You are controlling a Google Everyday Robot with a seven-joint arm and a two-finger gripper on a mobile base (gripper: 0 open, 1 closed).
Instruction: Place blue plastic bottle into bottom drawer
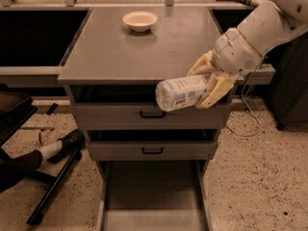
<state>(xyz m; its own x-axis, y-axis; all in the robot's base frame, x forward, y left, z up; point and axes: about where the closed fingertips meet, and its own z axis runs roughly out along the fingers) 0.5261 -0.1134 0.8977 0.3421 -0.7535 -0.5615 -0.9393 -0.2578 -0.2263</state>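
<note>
My gripper (208,81) is shut on the blue plastic bottle (180,93), its cream fingers clamped around the bottle's right end. The bottle lies sideways with its pale printed label facing me. It hangs in the air in front of the cabinet's front edge, level with the top drawer. The bottom drawer (151,196) is pulled open below, a shallow grey tray with a bare floor. The bottle is well above it.
A cream round bowl (140,20) sits at the back of the cabinet top (110,52). The two upper drawers (152,113) with black handles are shut. A person's leg and shoe (53,150) and a black chair base are at the lower left. A cable lies on the floor at right.
</note>
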